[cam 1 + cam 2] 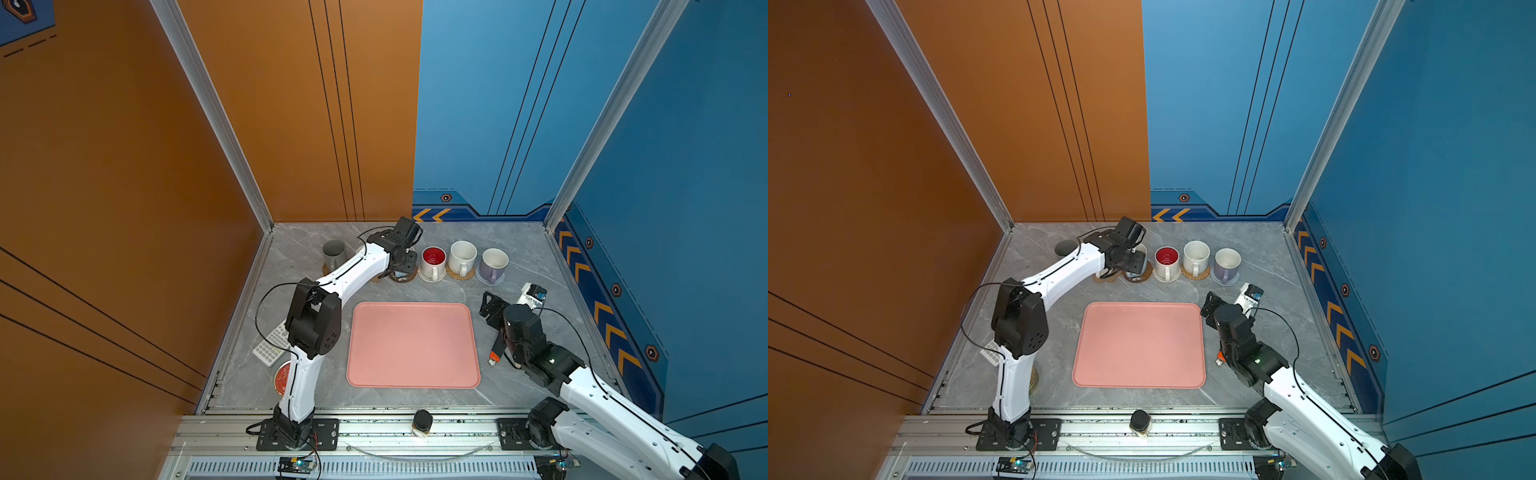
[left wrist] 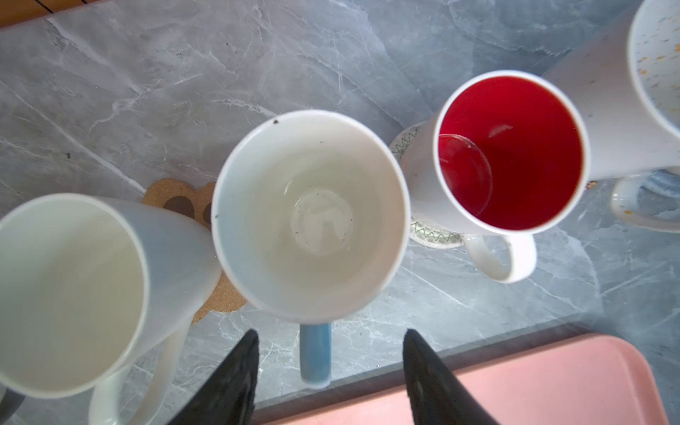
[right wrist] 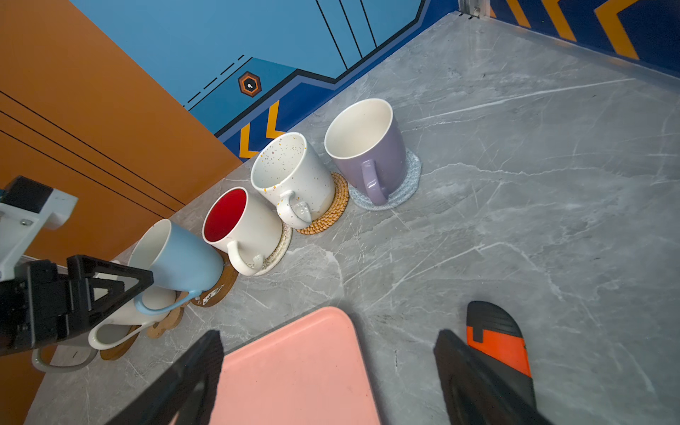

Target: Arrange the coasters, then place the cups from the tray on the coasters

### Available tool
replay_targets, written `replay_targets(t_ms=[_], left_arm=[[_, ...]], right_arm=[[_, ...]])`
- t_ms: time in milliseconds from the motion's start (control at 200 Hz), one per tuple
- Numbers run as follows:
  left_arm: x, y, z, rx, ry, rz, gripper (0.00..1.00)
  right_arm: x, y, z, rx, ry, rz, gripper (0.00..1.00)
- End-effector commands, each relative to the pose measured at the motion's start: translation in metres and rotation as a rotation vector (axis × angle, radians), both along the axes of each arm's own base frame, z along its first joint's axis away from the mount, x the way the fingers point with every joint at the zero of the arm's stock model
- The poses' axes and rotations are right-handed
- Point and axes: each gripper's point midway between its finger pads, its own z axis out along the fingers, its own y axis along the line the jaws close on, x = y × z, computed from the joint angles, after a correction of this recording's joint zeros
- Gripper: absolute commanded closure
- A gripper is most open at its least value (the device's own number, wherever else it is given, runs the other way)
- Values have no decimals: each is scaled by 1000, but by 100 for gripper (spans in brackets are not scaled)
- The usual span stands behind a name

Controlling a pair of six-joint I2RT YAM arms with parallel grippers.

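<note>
- The tray (image 1: 413, 345) is laid flat, its long edges running left to right.
- The left gripper (image 2: 330, 333) is held just beyond the tray's far edge. Its fingers are spread either side of the light blue cup's (image 2: 311, 217) handle, and the handle is not touched.
- The right gripper (image 3: 327, 334) is held by the tray's far right corner, released and wide.
- Six cups (image 1: 462, 257) are lined up beyond the tray's far edge.
- Coasters (image 3: 333, 206) are seen beneath them; the light blue cup is stood on a brown disc (image 3: 217, 290).

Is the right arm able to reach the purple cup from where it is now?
Probably yes. The right arm sits close to the purple cup, its jaws stand open and empty, and only bare table lies between them. The cup's handle roughly faces that side too.
</note>
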Motion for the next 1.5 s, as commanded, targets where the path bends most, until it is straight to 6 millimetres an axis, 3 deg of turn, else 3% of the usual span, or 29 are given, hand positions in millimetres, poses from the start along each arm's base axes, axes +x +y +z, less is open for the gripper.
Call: replay_targets(t_ms=[0, 235, 536, 566, 731, 1026, 1297, 1492], left_arm=[[-13, 0, 20, -5, -22, -16, 34], [-27, -2, 49, -32, -65, -38, 22], [-48, -2, 85, -64, -148, -63, 15], [-51, -1, 88, -70, -155, -68, 9], [-64, 5, 102, -98, -197, -74, 0], [-92, 22, 118, -168, -288, -82, 2], [-124, 61, 137, -207, -493, -94, 2], [-145, 122, 142, -176, -709, 31, 2]], right_arm=[[-3, -1, -4, 9, 11, 3, 11], [-3, 1, -3, 10, 13, 18, 10], [-5, 7, 3, 1, 13, 66, 3], [-6, 7, 3, 1, 13, 67, 2], [-8, 8, 6, -4, 9, 81, 0], [-12, 5, 12, -39, 16, 87, 0], [-24, 2, 20, -103, 81, 122, 0], [-33, -8, 24, -235, 142, 143, 0]])
